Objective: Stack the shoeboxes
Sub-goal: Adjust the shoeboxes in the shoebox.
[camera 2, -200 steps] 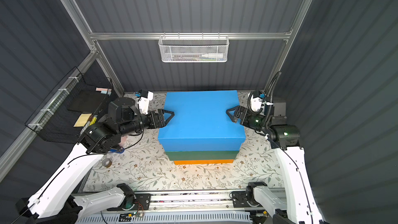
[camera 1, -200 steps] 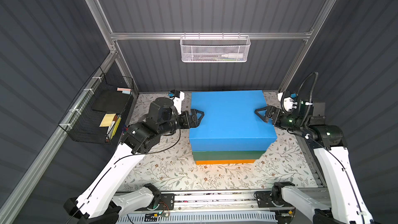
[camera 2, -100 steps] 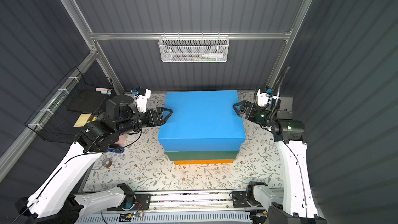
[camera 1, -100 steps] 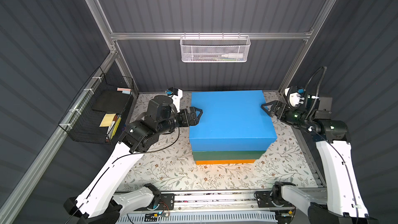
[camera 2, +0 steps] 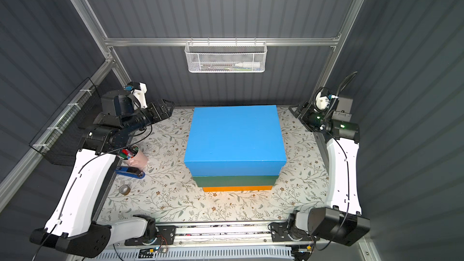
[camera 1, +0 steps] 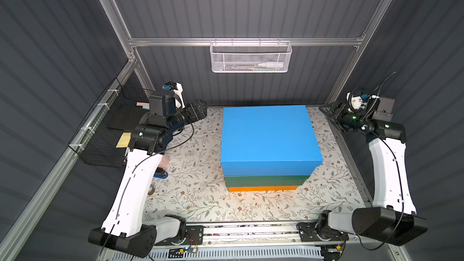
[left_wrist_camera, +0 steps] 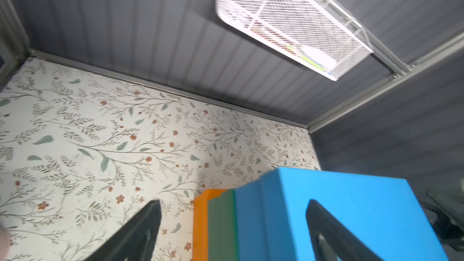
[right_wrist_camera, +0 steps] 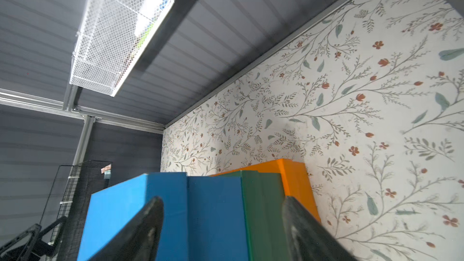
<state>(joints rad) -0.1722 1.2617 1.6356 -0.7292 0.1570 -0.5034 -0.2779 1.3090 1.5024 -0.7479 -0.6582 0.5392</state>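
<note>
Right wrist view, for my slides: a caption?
Open right gripper facing blue shoebox stacked on green shoebox on orange shoebox.

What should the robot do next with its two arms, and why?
Probably pull both arms back to rest. The stack looks complete: the blue box sits on the green box, which sits on the orange box. The left gripper and right gripper are open, apart from the stack, holding nothing.

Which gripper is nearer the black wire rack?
Left. The left gripper is between the black wire rack and the blue shoebox; the right gripper is beyond that box.
</note>
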